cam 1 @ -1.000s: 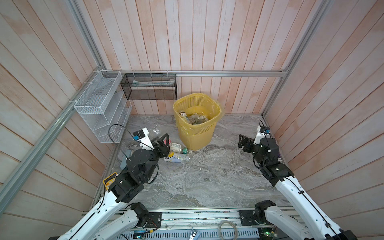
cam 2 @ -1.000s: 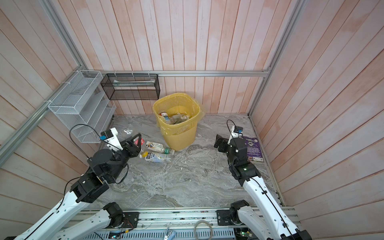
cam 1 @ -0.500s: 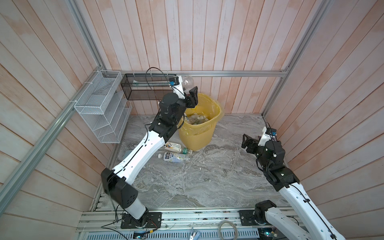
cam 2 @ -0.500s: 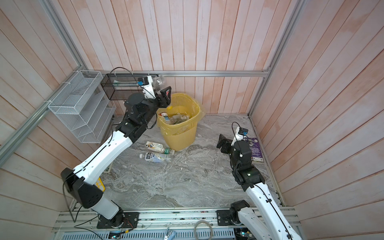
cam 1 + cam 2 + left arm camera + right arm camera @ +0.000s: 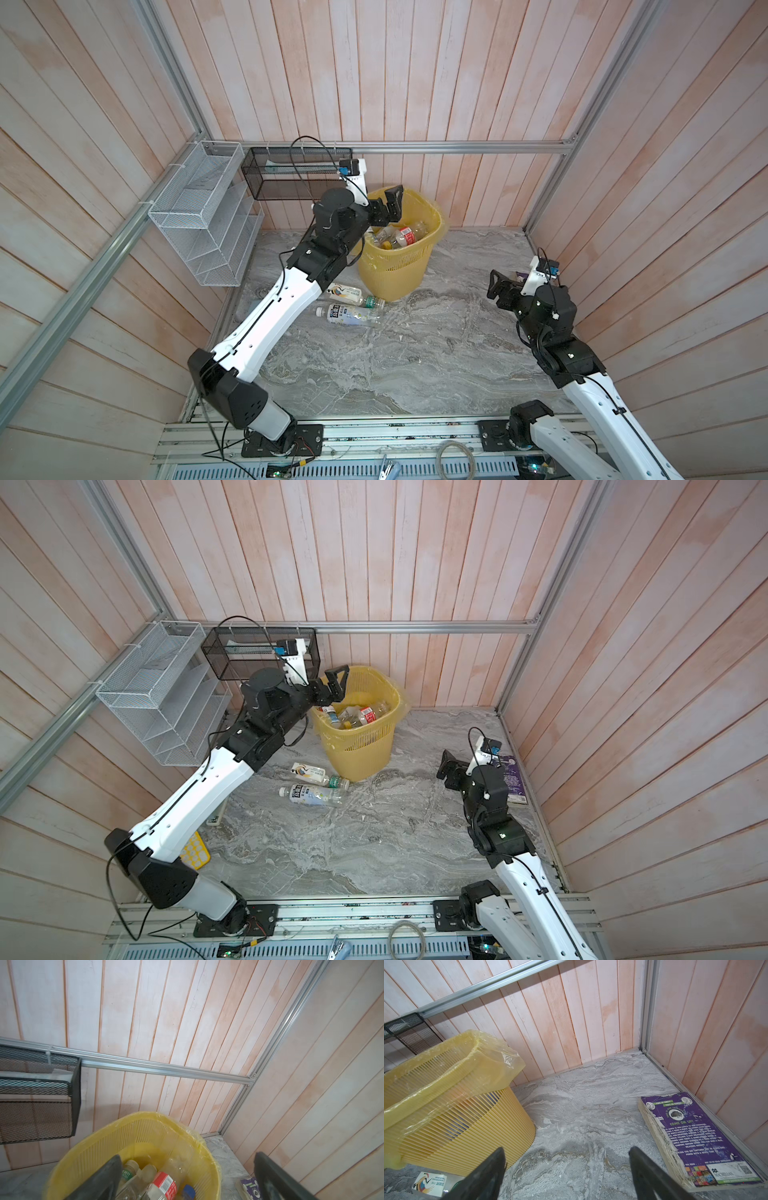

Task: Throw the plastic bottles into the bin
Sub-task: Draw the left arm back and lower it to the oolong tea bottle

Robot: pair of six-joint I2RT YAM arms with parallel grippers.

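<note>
While the left gripper [image 5: 385, 208] gapes empty over the bin [image 5: 395, 266], plastic bottles [image 5: 401, 237] piled inside, right gripper [image 5: 498, 286] jaws apart

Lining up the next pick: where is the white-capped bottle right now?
In a top view the white-capped bottle lies on its side on the table, left of centre, on the robot's side of the bin, close beside the green-capped bottle.
</note>
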